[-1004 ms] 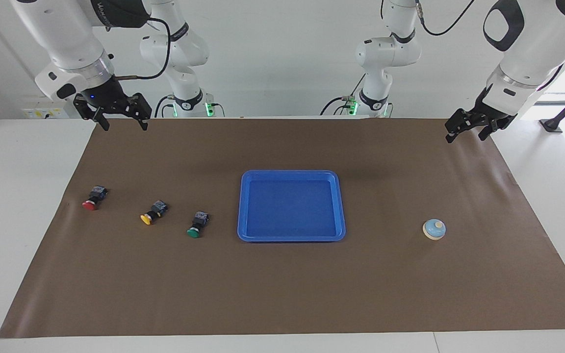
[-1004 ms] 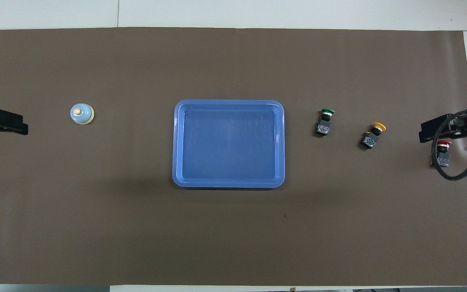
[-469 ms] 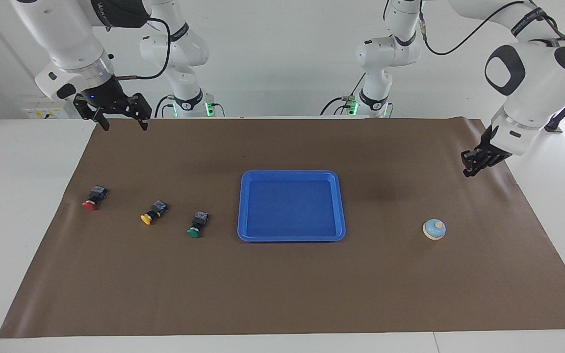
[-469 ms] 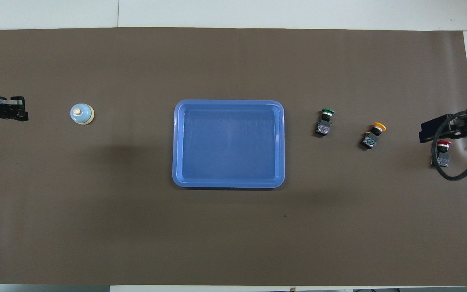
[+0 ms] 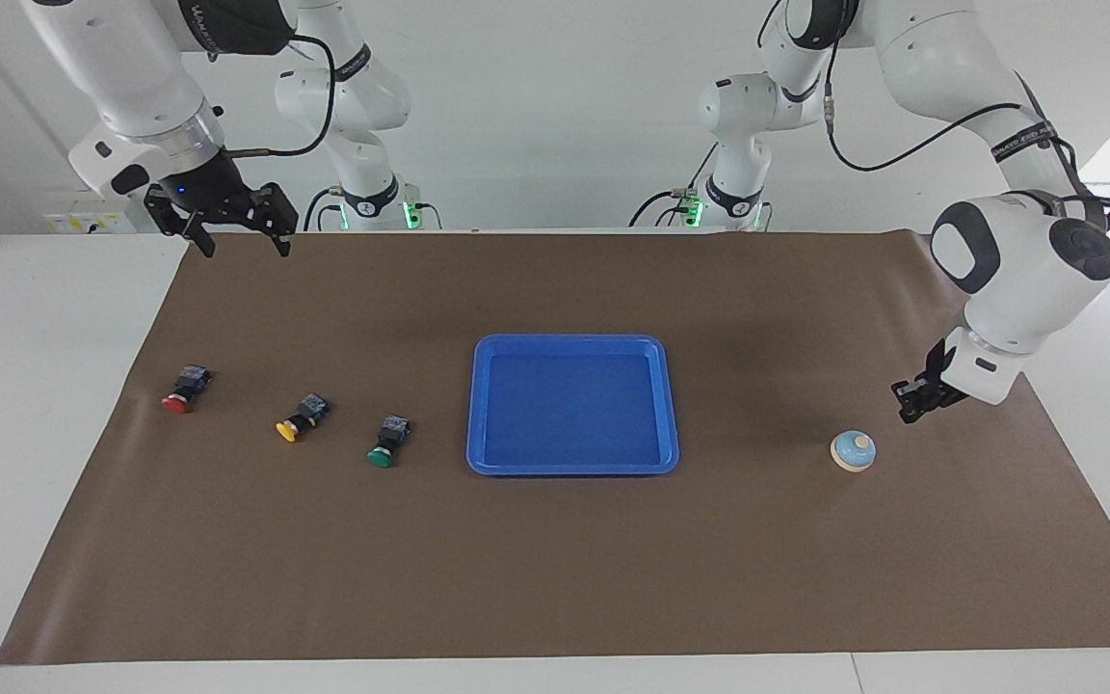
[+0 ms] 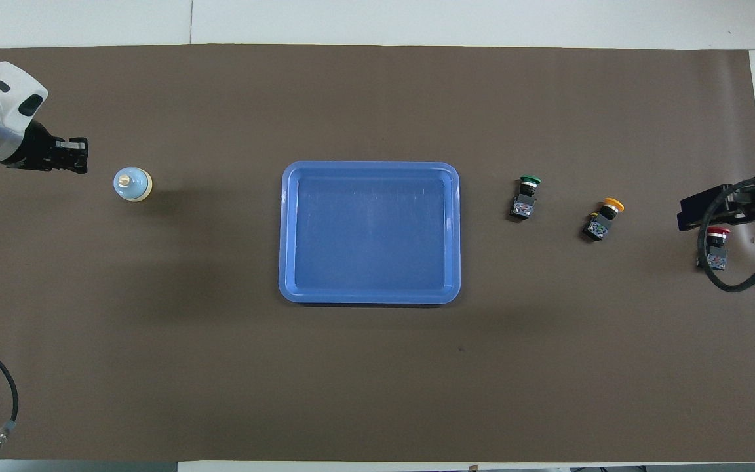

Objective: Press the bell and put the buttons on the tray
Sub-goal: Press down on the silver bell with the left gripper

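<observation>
Beside the closed left gripper (image 5: 905, 413), a pale-blue, cream-knobbed bell (image 5: 853, 451) is seen on the brown-covered counter (image 5: 555, 578); the right gripper (image 5: 239, 243) is held open, waiting.

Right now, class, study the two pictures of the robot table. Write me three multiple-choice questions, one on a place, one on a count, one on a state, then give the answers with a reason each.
1. Which button lies nearest the tray?
A red
B yellow
C green

2. How many buttons are on the tray?
A none
B one
C three

3. How is the left hand?
A shut, holding nothing
B open wide
C shut on the bell

Answers:
1 C, the green button lies beside the tray, then the yellow button, then the red button.
2 A, all three lie on the brown mat.
3 A, its fingertips meet, clear of the bell.
</observation>
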Controlling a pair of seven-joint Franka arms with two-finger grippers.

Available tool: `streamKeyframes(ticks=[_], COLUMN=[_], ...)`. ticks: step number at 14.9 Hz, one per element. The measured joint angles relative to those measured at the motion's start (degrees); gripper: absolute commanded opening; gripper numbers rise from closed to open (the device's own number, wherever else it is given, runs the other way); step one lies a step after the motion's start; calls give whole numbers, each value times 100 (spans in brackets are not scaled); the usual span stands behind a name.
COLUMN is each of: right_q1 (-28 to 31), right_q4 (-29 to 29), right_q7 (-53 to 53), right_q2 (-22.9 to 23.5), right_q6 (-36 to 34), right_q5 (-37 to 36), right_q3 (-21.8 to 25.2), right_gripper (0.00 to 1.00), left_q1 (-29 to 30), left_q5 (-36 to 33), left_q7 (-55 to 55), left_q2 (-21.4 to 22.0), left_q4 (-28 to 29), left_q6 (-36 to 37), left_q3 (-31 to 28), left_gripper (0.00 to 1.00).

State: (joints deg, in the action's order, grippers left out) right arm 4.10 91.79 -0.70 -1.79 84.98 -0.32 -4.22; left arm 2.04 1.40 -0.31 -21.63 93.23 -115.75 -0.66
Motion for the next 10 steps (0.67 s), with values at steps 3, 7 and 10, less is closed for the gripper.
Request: streamKeyframes(ticks=[3, 7, 10], right_q1=[0, 0, 0], right_q4=[0, 0, 0], right_q7=[0, 0, 0], right_q2=[0, 0, 0], right_q6=[0, 0, 0], right_q5=[0, 0, 0], right_q3=[0, 0, 0], right_gripper=[100, 100, 100], left_q1=[-41, -61, -119], left_q5=[44, 61, 62], left_q7=[-13, -39, -107], left_q2=[-188, -220, -220], left_q4=[-61, 1, 108], left_q6=[-187, -198, -263], left_q3=[23, 24, 26], left_gripper=[0, 0, 0])
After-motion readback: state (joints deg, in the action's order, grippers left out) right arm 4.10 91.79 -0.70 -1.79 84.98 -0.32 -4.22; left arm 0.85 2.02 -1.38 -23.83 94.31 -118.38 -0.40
